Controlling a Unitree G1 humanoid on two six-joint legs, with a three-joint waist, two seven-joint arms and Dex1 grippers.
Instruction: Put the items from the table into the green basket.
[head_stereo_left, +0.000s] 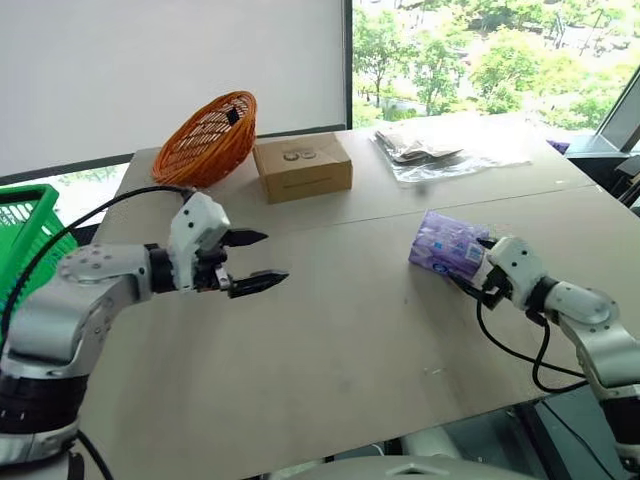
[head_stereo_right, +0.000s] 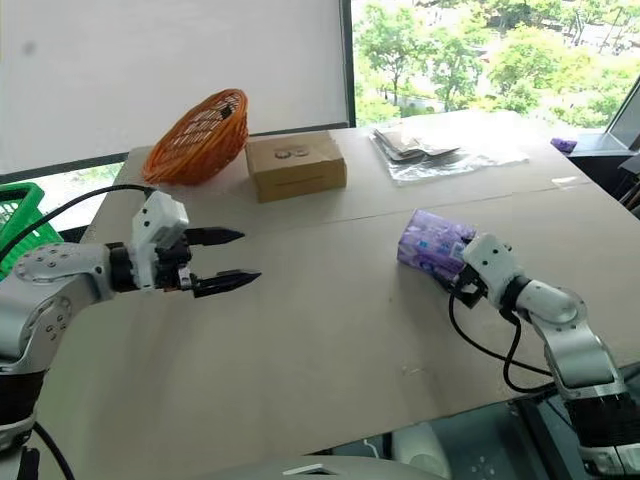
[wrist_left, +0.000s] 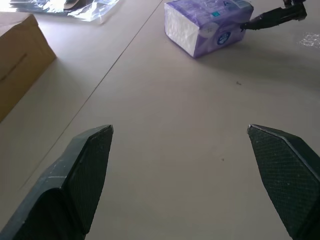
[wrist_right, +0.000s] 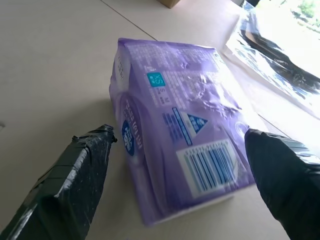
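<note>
Left gripper (head_stereo_left: 252, 260) released, over table (head_stereo_left: 330, 330); right gripper (wrist_right: 180, 160) spread, straddling purple tissue pack (head_stereo_left: 447, 245) near right edge.

- One purple tissue pack (head_stereo_left: 447, 244) is lying on the tabletop (head_stereo_left: 340, 340).
- One orange wicker basket (head_stereo_left: 207, 138) is sitting there.
- One cardboard box (head_stereo_left: 302, 166) is sitting there.
- One green basket (head_stereo_left: 30, 232) is showing.
- Clear plastic packets (head_stereo_left: 430, 153) are lying there, perhaps two.

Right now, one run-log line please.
left gripper: jaws open, empty | right gripper: jaws open astride purple plastic-wrapped tissue pack | green plastic basket: left
</note>
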